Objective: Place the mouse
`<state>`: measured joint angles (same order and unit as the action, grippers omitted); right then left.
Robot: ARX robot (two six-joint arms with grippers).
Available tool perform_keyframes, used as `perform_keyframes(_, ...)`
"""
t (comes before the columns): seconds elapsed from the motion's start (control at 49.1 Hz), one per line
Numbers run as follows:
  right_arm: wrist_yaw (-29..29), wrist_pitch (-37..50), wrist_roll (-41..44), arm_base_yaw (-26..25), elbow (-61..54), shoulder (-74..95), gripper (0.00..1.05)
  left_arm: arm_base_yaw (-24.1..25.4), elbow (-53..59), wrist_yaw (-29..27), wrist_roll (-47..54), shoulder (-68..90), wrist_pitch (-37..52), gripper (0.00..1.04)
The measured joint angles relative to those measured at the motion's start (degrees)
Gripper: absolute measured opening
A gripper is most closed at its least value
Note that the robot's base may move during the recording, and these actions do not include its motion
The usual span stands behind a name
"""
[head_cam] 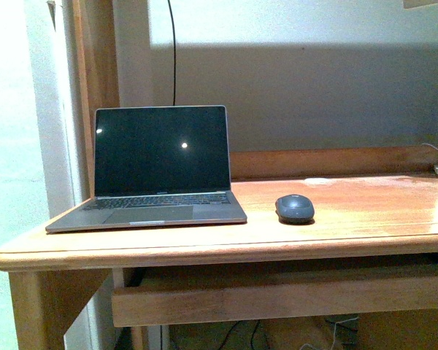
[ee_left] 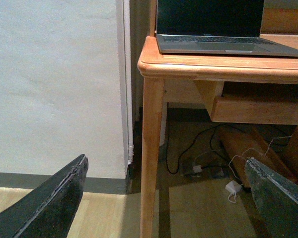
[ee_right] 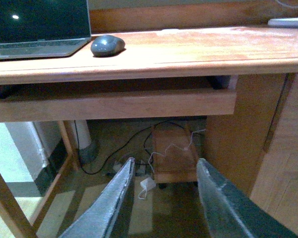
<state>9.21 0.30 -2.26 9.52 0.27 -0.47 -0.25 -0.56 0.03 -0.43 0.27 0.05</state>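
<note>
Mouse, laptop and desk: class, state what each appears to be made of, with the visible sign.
Mouse: probably matte dark grey plastic; smooth dome, soft sheen.
Laptop: likely brushed grey metal body, though it could be plastic; glossy dark screen reflecting a light spot.
Desk: varnished wood; visible grain, bright glare.

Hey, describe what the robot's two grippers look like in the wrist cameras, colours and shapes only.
Only the jaws show; the arms are out of view. The left gripper has two dark, nearly black, flat tapering fingers with scuffed, worn edges. The right gripper has similar wedge-shaped fingers that look dark grey with a bluish cast and paler, rough inner edges. No cables, markings or labels can be seen on either.
</note>
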Motion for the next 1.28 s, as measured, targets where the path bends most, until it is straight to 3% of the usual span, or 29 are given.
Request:
perform_keyframes(0.061,-7.63,-0.52,0.94,-5.33,0.02,0.0,0.29,0.0,0.0,-0.15,-0.02,-0.02,0.0,0.97)
perform_keyframes(0.102,-8.35,-0.7,1.2,-8.48,0.04,0.0,0.18,0.0,0.0,-0.04,-0.02,-0.04,0.0,0.97)
perform_keyframes(0.183,-9.16,-0.68,1.88,-9.18,0.09,0.02,0.02,0.0,0.0,-0.02,0.0,-0.04,-0.02,0.97)
perform_keyframes(0.488,-9.09,-0.66,2.01,-9.33,0.5,0.48,0.04,0.0,0.0,-0.04,-0.02,-0.02,-0.02,0.97)
perform_keyframes(1.079,-9.09,-0.66,2.01,-9.38,0.5,0.48,0.97,0.0,0.0,-0.04,-0.02,-0.04,-0.02,0.97)
perform_keyframes(1.282,-9.09,-0.66,2.03,-9.38,0.5,0.48,0.97,0.0,0.0,-0.04,-0.02,-0.04,-0.02,0.97)
